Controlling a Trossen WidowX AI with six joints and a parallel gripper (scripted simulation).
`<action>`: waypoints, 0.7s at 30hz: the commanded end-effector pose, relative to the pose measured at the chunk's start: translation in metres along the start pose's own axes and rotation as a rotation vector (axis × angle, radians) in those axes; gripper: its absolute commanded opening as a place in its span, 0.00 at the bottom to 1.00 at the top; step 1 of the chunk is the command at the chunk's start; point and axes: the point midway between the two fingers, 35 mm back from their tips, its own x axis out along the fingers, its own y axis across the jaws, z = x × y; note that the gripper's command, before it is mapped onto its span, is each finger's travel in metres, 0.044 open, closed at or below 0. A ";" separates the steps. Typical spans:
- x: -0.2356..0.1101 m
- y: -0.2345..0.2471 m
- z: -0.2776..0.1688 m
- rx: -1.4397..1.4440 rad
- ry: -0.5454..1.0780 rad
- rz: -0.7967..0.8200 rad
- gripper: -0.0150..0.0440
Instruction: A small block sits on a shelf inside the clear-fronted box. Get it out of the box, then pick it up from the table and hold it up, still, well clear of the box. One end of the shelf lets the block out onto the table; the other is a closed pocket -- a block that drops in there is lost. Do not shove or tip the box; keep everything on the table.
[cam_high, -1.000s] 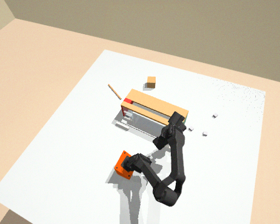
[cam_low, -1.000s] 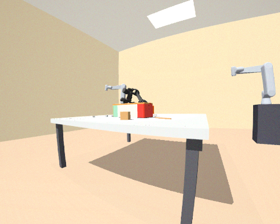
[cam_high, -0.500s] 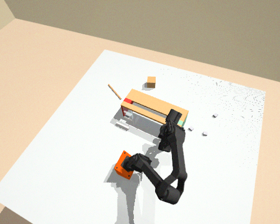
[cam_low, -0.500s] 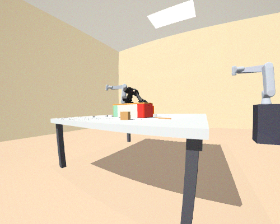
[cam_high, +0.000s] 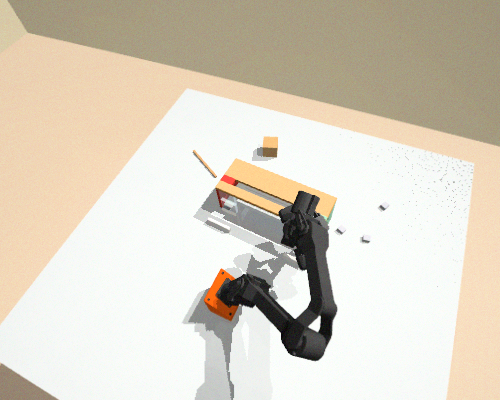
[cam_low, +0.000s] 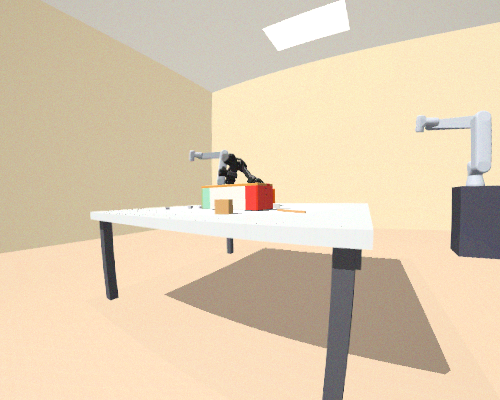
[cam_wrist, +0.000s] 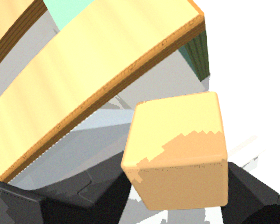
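Observation:
My gripper is shut on a small tan block, which fills the middle of the wrist view between the two dark fingers. The gripper is raised in front of the wooden-topped box, near its green end. The box's other end is red. In the top and exterior views the arm hides the held block.
A second, larger tan cube stands on the white table behind the box. A thin stick lies near the red end. Three small white cubes lie right of the box. The arm's orange base is in front.

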 end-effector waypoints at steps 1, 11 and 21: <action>-0.004 0.003 0.002 -0.172 -0.008 -0.008 0.25; -0.010 0.006 0.001 -0.596 -0.014 -0.026 0.25; -0.017 0.008 0.001 -1.018 -0.016 -0.047 0.25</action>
